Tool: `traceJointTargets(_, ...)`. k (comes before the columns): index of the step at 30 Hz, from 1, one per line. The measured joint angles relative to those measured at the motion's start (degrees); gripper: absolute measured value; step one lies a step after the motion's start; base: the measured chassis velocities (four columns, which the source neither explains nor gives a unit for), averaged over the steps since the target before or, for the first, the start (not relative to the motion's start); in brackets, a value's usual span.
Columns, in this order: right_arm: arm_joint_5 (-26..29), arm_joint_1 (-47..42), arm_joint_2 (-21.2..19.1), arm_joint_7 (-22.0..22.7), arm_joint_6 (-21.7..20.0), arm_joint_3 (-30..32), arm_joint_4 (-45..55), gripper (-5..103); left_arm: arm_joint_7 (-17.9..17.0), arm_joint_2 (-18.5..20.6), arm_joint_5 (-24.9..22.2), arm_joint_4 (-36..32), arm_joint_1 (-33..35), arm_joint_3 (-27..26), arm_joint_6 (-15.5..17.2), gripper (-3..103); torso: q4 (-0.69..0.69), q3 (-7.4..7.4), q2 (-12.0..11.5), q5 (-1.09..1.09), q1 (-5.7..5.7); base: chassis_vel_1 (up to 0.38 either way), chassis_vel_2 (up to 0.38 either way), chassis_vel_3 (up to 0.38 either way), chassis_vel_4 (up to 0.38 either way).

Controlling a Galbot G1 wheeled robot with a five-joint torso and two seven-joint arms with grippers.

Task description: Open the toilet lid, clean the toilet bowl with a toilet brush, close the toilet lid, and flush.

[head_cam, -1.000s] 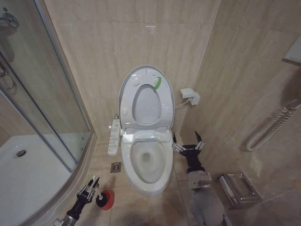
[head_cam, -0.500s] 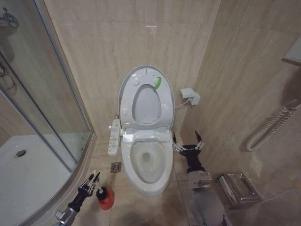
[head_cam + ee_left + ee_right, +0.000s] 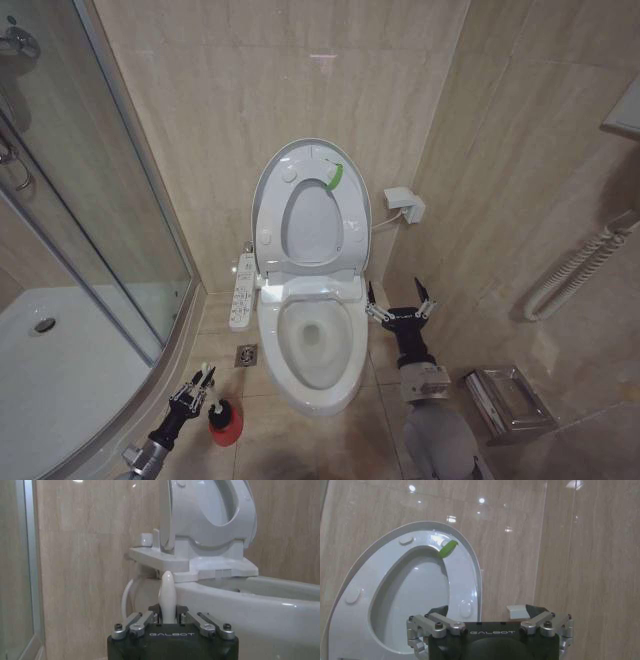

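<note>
1. The toilet lid [image 3: 268, 205] stands upright against the back wall with the seat raised along with it, so the toilet bowl [image 3: 312, 345] lies open and ready for scrubbing.
2. Down on the floor beside the bowl's left side, the left gripper [image 3: 193, 392] is clamped on the toilet brush [image 3: 167, 596] handle; the white stick rises straight between its fingers.
3. The brush head is held just over the red holder [image 3: 226, 424], by the look of it not set in it.
4. The right gripper [image 3: 400, 303] hangs spread wide and empty at the bowl's right side, parked clear of the brush's path.
</note>
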Motion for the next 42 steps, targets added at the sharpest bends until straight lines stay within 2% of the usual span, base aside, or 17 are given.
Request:
traceJointTargets(12, 0.00, 0.00, 0.00, 0.00, 0.00, 0.00, 0.00, 100, 0.72, -0.85, 0.44, 3.56, -0.75, -0.28, 0.00, 20, 0.00, 0.00, 0.00, 0.00, 0.00, 0.000, 0.000, 0.000, 0.000)
traceJointTargets(23, 0.00, 0.00, 0.00, 0.00, 0.00, 0.00, 0.00, 100, 0.65, -1.14, 3.06, 4.98, -0.55, -0.58, 0.00, 20, 0.01, 0.00, 0.00, 0.00, 0.00, 0.000, 0.000, 0.000, 0.000)
traceJointTargets(31, 0.00, 0.00, 0.00, 0.00, 0.00, 0.00, 0.00, 100, -1.23, -0.76, 8.41, 5.65, -0.04, -2.16, -0.04, 20, 0.00, 0.01, 0.00, 0.00, 0.00, 0.000, 0.000, 0.000, 0.000)
traceJointTargets(42, 0.00, 0.00, 0.00, 0.00, 0.00, 0.00, 0.00, 100, -1.69, -0.59, 10.33, 7.90, -0.51, -2.62, -0.33, 20, -0.01, 0.00, 0.01, 0.02, -0.01, 0.000, 0.000, 0.000, 0.000)
